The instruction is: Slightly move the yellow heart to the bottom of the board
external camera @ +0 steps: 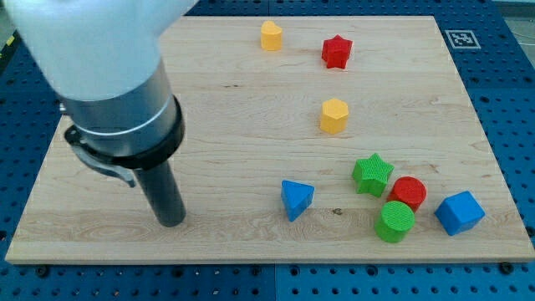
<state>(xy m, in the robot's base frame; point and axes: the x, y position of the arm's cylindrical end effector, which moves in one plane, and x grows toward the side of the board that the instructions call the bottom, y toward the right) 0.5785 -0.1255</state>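
Note:
The yellow heart (270,36) sits near the view's top edge of the wooden board (226,125), a little right of the middle. My tip (172,222) rests on the board at the view's lower left, far below and left of the heart. It touches no block. The arm's large white and grey body hides the board's upper left corner.
A red star (336,52) lies just right of the heart. A yellow hexagon (333,115) lies below it. At the lower right are a blue triangle (296,199), green star (372,174), red cylinder (409,193), green cylinder (394,221) and blue cube (459,212).

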